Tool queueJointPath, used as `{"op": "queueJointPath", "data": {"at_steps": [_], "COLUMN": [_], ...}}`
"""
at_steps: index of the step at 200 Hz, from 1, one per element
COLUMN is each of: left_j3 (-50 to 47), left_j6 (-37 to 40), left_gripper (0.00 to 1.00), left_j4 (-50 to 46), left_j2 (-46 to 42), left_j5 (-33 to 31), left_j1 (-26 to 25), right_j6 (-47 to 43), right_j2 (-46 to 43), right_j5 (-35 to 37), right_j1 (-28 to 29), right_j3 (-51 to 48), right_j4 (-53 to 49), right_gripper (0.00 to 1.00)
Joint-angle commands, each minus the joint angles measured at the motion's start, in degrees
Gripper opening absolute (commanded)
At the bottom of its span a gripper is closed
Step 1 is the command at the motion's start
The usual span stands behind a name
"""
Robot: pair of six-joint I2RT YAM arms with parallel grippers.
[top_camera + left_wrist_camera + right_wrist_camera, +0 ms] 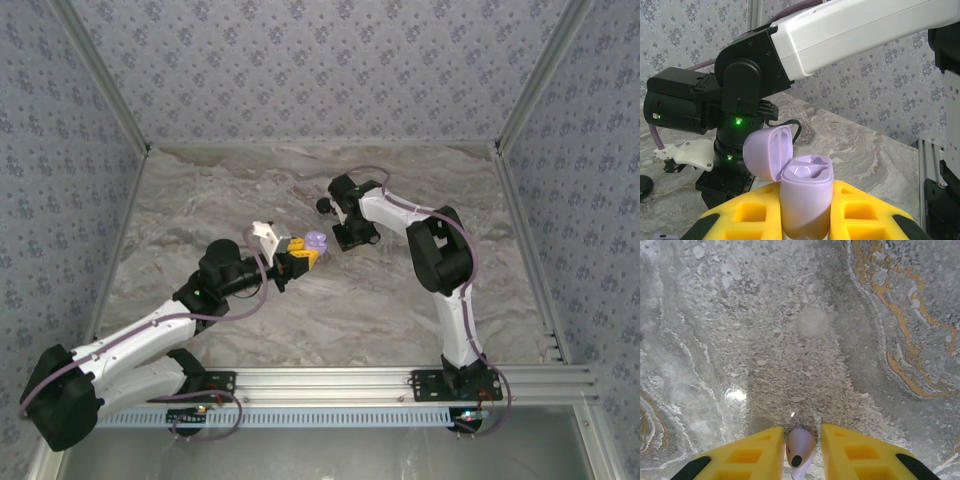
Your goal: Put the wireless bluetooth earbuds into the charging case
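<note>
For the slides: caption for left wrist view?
Left hand grips the lavender charging case upright, lid open, right arm behind.

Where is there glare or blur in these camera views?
Right wrist view: a bright glare spot on the marble table, and the earbud is slightly soft. Left wrist view: the open charging case blurs toward its base. Top view: even light, soft shadows.

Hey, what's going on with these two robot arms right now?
The left gripper holds a lavender charging case upright, lid flipped open, both sockets looking empty. The right gripper sits low over the marble table with a pale earbud between its fingers; whether it grips it yet is unclear.
</note>
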Motion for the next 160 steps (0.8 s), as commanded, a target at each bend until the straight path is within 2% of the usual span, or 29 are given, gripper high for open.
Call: {"op": "queueJointPath", "data": {"at_steps": [1,49,87,109,160], "left_j3": [0.1,-0.4,-1.1,-1.3,-1.1], "left_j6": [-0.8,-1.5,-3.0,-4.5,-7.9], "left_gripper": [0.11,0.11,0.11,0.10,0.11], "left_j4": [0.7,0.3,0.2,0.2,2.8], "left_j2": [-0.4,-0.1,0.8,2.2,7.6], "left_j5": [-0.1,-0.9,-3.1,-4.9,-4.9], "left_j1": [-0.3,-0.3,-0.3,0.2,1.6], "right_j6": [1.9,2.4,2.6,1.8,2.9], "right_j2": [2.3,-0.4,-9.1,-13.8,-22.3], "right_j5": [1.0,-0.2,-3.1,-7.5,-13.5], "right_j1": [0.4,-0.2,-2.0,-3.7,-6.3], "right_j3": [-0.3,-3.2,-10.5,-14.4,-21.2], "right_j4": [-1.8,2.7,9.8,12.4,17.6], "right_gripper": [0.25,0.19,0.19,0.18,0.18]}}
